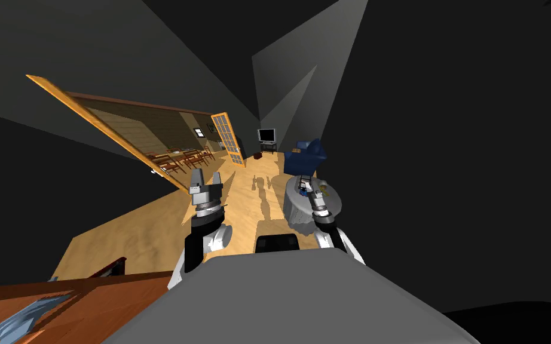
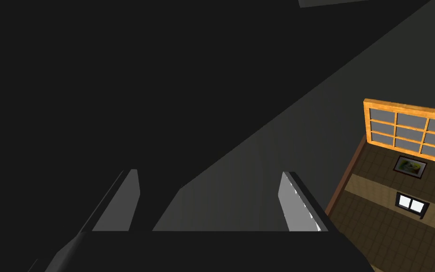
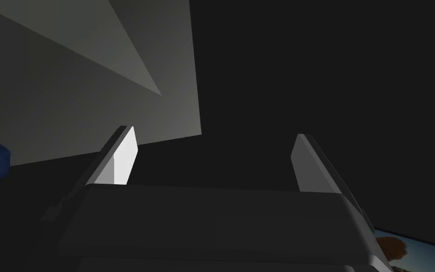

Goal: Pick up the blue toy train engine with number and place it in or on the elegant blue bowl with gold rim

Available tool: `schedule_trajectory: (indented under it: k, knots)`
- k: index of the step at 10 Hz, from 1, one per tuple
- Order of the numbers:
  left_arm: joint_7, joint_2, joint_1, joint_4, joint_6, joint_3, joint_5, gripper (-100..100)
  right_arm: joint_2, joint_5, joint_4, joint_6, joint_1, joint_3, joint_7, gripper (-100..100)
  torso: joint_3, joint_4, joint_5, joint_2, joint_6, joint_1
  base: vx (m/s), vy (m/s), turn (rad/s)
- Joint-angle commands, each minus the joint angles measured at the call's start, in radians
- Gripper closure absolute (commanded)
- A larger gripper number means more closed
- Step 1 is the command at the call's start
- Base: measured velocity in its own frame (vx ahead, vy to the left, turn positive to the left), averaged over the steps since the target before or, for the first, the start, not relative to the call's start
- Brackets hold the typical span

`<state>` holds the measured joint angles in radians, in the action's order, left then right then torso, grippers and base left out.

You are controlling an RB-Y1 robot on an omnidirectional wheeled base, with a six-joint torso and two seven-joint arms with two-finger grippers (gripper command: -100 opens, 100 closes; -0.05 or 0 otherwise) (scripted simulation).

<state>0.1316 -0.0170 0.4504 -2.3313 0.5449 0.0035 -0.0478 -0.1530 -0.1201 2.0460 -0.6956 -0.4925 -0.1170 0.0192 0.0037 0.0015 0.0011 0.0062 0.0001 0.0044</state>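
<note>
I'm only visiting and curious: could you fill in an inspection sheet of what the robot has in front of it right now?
Surface: round pale table, on a wooden floor.
Job's things: small blue toy on the table; a yellowish item beside it, too small to name.
Clutter: nothing seen.
Grippers: left gripper open, empty; right gripper open, empty, by the table.
Cables: nothing seen.
Surroundings: blue armchair, television, dining chairs.

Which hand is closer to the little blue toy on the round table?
Right. The right gripper is over the round table, beside the blue toy; the left gripper is out over the wooden floor, away from the table.
</note>
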Motion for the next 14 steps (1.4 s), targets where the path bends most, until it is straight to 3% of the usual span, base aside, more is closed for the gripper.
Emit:
schedule_trajectory:
  k: [1,2,3,8,9,10,11,14]
  knots:
    - [0.000,0.000,0.000,0.000,0.000,0.000,0.000,0,-0.031,-0.020,-0.047,-0.020,0.008,-0.018,0.010,-100,0.000,0.000,0.000,0.000,0.000,0.000,-0.049,0.075,0.127]
    - [0.000,0.000,0.000,0.000,0.000,0.000,0.000,0,-0.057,-0.040,-0.089,-0.036,0.019,-0.034,0.019,-100,-0.001,0.000,0.000,-0.002,0.000,0.000,-0.099,0.084,0.179]
    - [0.000,0.000,0.000,0.000,0.000,0.000,0.000,0,-0.057,-0.040,-0.090,-0.036,0.019,-0.034,0.019,-100,0.000,0.000,0.000,0.000,0.000,0.001,-0.075,0.052,0.070]
    - [0.000,0.000,0.000,0.000,0.000,0.000,0.000,0,-0.147,-0.112,-0.221,-0.081,0.062,-0.080,0.044,-100,-0.002,-0.001,-0.001,-0.003,0.000,-0.003,-0.041,0.044,0.116]
    - [0.000,0.000,0.000,0.000,0.000,0.000,0.000,0,-0.147,-0.112,-0.235,-0.081,0.062,-0.080,0.044,-100,-0.002,-0.001,-0.001,-0.003,0.000,-0.003,-0.040,0.037,0.070]
    - [0.000,0.000,0.000,0.000,0.000,0.000,0.000,0,-0.181,-0.139,-0.282,-0.096,0.080,-0.094,0.053,-100,-0.002,-0.001,-0.001,-0.003,0.000,-0.003,-0.040,0.054,0.166]
    - [0.000,0.000,0.000,0.000,0.000,0.000,0.000,0,-0.181,-0.139,-0.289,-0.096,0.080,-0.094,0.053,-100,-0.002,-0.001,0.000,-0.003,0.000,-0.002,-0.030,0.046,0.079]
    - [0.000,0.000,0.000,0.000,0.000,0.000,0.000,0,-0.254,-0.196,-0.383,-0.124,0.120,-0.118,0.069,-100,-0.003,-0.001,-0.001,-0.004,0.000,-0.003,-0.024,0.043,0.124]
